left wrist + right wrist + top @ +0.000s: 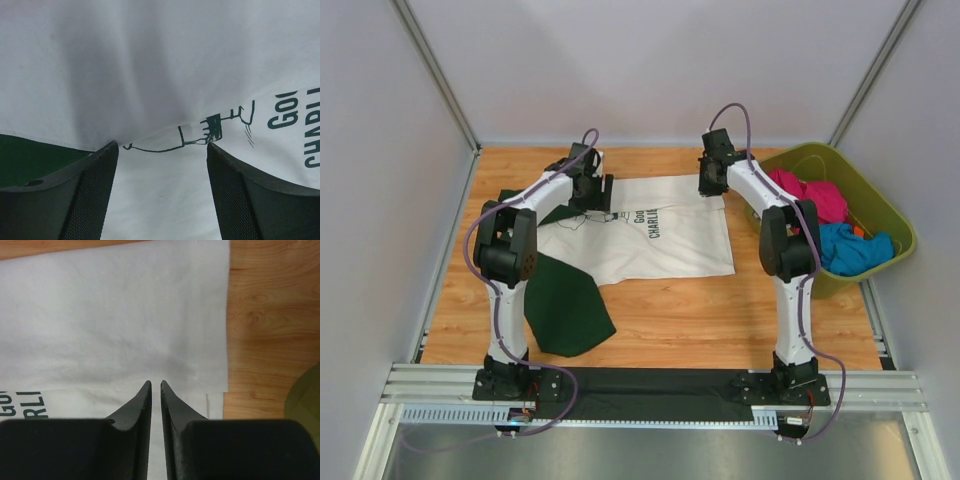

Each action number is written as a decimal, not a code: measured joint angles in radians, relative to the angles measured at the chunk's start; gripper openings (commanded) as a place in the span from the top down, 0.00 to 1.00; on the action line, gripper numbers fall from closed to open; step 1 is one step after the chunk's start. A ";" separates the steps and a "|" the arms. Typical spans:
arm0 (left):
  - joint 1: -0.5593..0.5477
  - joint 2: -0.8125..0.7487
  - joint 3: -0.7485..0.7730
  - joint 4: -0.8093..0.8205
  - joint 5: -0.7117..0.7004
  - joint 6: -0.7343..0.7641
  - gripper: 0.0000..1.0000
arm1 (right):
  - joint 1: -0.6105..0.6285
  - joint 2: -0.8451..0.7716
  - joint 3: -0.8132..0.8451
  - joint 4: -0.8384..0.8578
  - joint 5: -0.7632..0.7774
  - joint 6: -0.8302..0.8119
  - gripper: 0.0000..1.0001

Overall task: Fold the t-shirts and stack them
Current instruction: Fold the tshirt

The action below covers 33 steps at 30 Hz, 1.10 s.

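Note:
A white t-shirt [660, 240] with a dark green print lies flat in the middle of the table, its far part folded over. My left gripper [592, 205] is open above its left side, and the fingers straddle the folded edge in the left wrist view [162, 145]. My right gripper [710, 188] is at the shirt's far right corner. In the right wrist view it [155, 383] is closed to a thin gap above the white cloth [125, 315]. The white t-shirt's dark green sleeves lie at the left.
A green bin [895, 215] at the right holds a pink garment [820, 195] and a blue one [855, 250]. Its rim shows in the right wrist view [305, 400]. Bare wood lies in front of the shirt. Walls enclose the table.

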 measured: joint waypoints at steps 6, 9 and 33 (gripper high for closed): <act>0.002 0.000 -0.020 -0.002 -0.003 -0.007 0.24 | -0.016 0.009 0.008 -0.011 0.032 0.036 0.88; 0.002 0.000 -0.054 -0.005 -0.007 -0.006 0.24 | -0.017 0.042 0.040 -0.008 0.036 0.050 0.89; 0.266 -0.312 -0.125 0.042 0.119 -0.166 0.47 | -0.006 0.041 0.114 0.019 0.000 0.046 0.89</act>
